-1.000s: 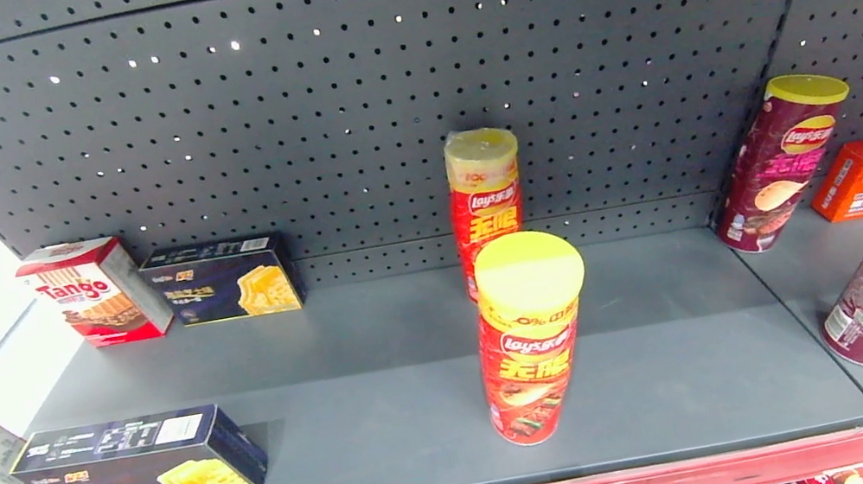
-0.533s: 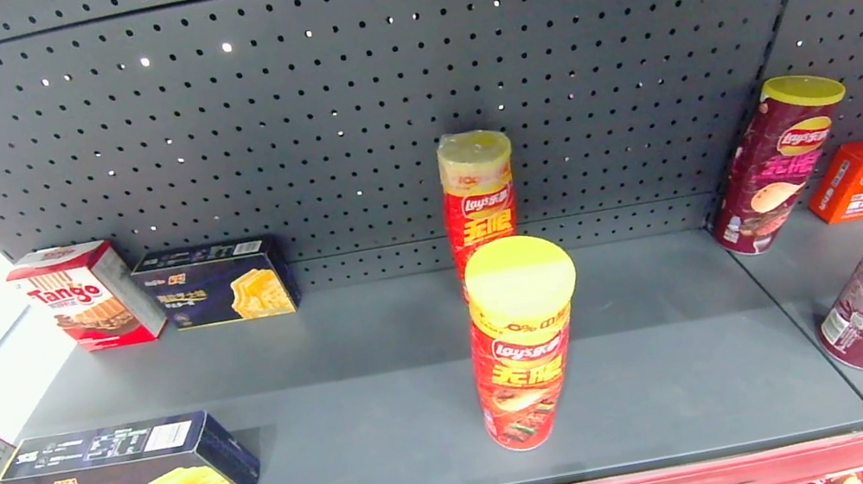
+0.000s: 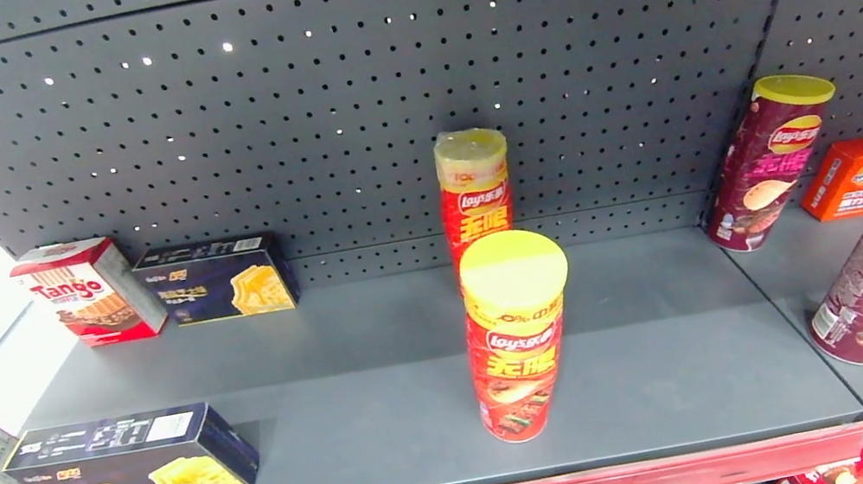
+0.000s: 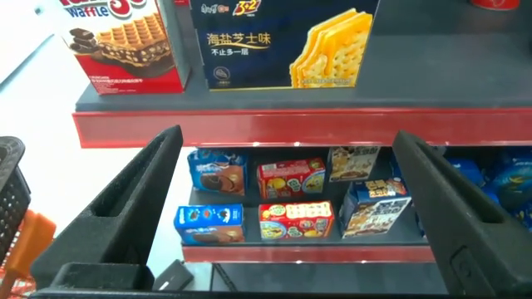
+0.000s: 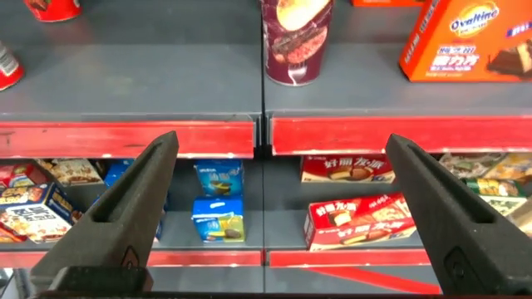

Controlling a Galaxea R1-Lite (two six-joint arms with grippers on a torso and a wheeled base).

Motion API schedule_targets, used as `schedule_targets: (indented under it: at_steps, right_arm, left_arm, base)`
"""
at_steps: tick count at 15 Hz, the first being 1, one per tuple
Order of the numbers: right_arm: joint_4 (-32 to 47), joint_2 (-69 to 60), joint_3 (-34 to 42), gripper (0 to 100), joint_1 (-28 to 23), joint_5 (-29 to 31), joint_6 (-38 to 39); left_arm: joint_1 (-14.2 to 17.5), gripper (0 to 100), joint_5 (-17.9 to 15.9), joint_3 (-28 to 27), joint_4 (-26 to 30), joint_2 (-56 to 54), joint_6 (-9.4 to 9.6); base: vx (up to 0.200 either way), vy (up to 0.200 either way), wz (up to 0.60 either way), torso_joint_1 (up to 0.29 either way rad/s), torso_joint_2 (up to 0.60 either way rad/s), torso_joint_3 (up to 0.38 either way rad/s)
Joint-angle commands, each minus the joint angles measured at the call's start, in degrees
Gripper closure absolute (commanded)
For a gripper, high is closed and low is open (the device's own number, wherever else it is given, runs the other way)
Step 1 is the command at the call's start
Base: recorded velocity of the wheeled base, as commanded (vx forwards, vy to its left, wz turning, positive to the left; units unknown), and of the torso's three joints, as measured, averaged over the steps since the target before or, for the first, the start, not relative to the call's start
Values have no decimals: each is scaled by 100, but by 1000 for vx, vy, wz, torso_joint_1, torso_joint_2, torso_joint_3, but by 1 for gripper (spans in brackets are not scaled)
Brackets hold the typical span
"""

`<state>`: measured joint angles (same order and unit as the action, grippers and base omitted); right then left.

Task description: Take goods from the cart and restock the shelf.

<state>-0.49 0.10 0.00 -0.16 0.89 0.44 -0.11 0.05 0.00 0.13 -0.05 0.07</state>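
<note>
- Shelf (image 3: 662, 361) holds a red chip can (image 3: 519, 332), standing up.
- Left gripper (image 4: 287, 137): fingers wide apart, holding nothing; blue cracker box (image 4: 283, 41) sits past them.
- Right gripper (image 5: 283, 139): fingers wide apart, holding nothing; purple chip can (image 5: 297, 37) stands past them.

Your matte black left gripper (image 4: 287, 131) has two long plastic wedge fingers (image 4: 125, 208) tapering to blunt tips. One has a rectangular recess, the other a small round hole near its base. Your black right gripper (image 5: 281, 135) has matching wedge fingers (image 5: 440, 208), each with a small round hole low down.
</note>
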Motion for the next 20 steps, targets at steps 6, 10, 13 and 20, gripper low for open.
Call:
schedule_targets:
  at_steps: [6,10,13,20]
  right_arm:
    - [5,8,0,0,7,-1,0]
    - [5,8,0,0,7,-1,0]
    - [5,8,0,0,7,-1,0]
    - [5,8,0,0,7,-1,0]
  left_arm:
    - [2,0,-5,0,-5,5,1]
    - [2,0,-5,0,-5,5,-7]
    - [2,0,-5,0,-5,5,1]
    - [2,0,-5,0,-5,5,-7]
  base:
    - [0,0,0,0,0,0]
    - [-50,0,0,-1,-2,1]
    - [0,0,0,0,0,0]
    - [-57,0,0,1,0,1]
